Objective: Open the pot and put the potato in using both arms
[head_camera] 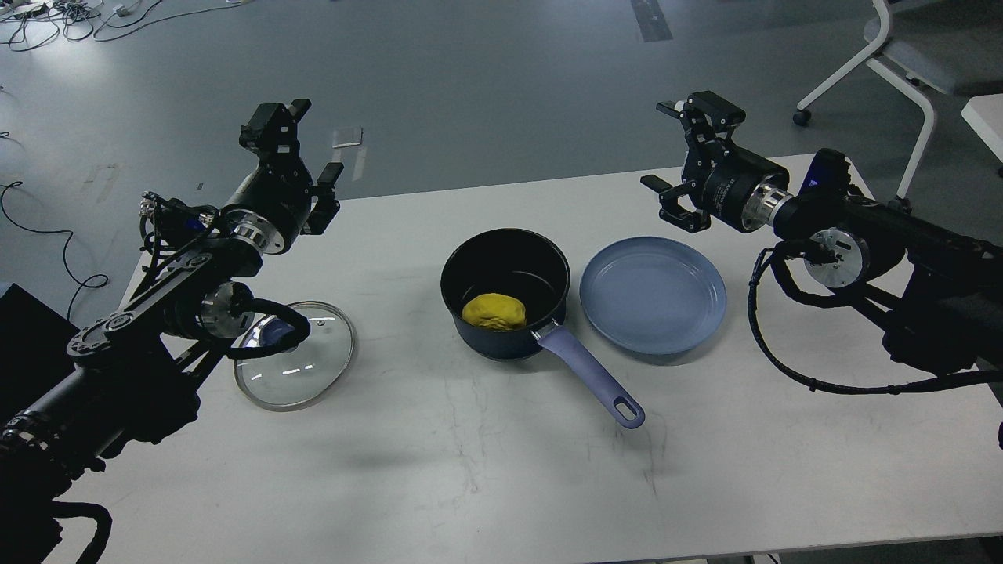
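Observation:
A dark blue pot point(505, 329) with a lilac handle point(595, 380) stands uncovered at the table's middle. A yellow potato point(494, 311) lies inside it. The glass lid point(302, 368) with a blue knob lies flat on the table to the pot's left, partly behind my left arm. My left gripper point(302, 149) is open and empty, raised above the table's far left edge. My right gripper point(682, 157) is open and empty, held above the far edge, beyond the plate.
An empty blue plate point(653, 294) sits right of the pot, close to it. The white table point(501, 470) has bare surface in front. A chair point(917, 47) stands at the back right. Cables lie on the floor at far left.

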Controlling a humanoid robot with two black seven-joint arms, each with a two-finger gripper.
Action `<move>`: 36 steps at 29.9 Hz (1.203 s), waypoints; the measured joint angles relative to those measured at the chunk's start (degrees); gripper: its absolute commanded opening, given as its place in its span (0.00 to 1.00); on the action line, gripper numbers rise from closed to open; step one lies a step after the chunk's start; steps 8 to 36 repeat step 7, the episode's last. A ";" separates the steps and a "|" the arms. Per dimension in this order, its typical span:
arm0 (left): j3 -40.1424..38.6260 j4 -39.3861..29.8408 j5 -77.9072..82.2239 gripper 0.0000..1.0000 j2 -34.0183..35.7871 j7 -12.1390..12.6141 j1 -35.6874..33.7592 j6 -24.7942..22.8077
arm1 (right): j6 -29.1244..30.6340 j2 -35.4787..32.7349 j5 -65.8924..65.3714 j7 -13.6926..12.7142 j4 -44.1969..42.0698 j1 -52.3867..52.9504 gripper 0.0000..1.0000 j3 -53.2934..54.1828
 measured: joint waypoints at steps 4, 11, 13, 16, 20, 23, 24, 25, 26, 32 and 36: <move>0.19 0.00 0.06 0.98 -0.43 0.09 0.03 0.08 | 0.04 -0.06 0.00 -2.46 0.05 -0.38 1.00 -0.03; 0.65 0.09 0.09 0.98 -0.94 0.41 0.16 0.28 | 0.13 -0.17 0.05 -2.78 0.33 -0.87 1.00 0.84; 0.65 0.09 0.09 0.98 -0.94 0.41 0.16 0.28 | 0.13 -0.17 0.05 -2.78 0.33 -0.87 1.00 0.84; 0.65 0.09 0.09 0.98 -0.94 0.41 0.16 0.28 | 0.13 -0.17 0.05 -2.78 0.33 -0.87 1.00 0.84; 0.65 0.09 0.09 0.98 -0.94 0.41 0.16 0.28 | 0.13 -0.17 0.05 -2.78 0.33 -0.87 1.00 0.84; 0.65 0.09 0.09 0.98 -0.94 0.41 0.16 0.28 | 0.13 -0.17 0.05 -2.78 0.33 -0.87 1.00 0.84; 0.65 0.09 0.09 0.98 -0.94 0.41 0.16 0.28 | 0.13 -0.17 0.05 -2.78 0.33 -0.87 1.00 0.84; 0.65 0.09 0.09 0.98 -0.94 0.41 0.16 0.28 | 0.13 -0.17 0.05 -2.78 0.33 -0.87 1.00 0.84; 0.65 0.09 0.09 0.98 -0.94 0.41 0.16 0.28 | 0.13 -0.17 0.05 -2.78 0.33 -0.87 1.00 0.84; 0.65 0.09 0.09 0.98 -0.94 0.41 0.16 0.28 | 0.13 -0.17 0.05 -2.78 0.33 -0.87 1.00 0.84; 0.65 0.09 0.09 0.98 -0.94 0.41 0.16 0.28 | 0.13 -0.17 0.05 -2.78 0.33 -0.87 1.00 0.84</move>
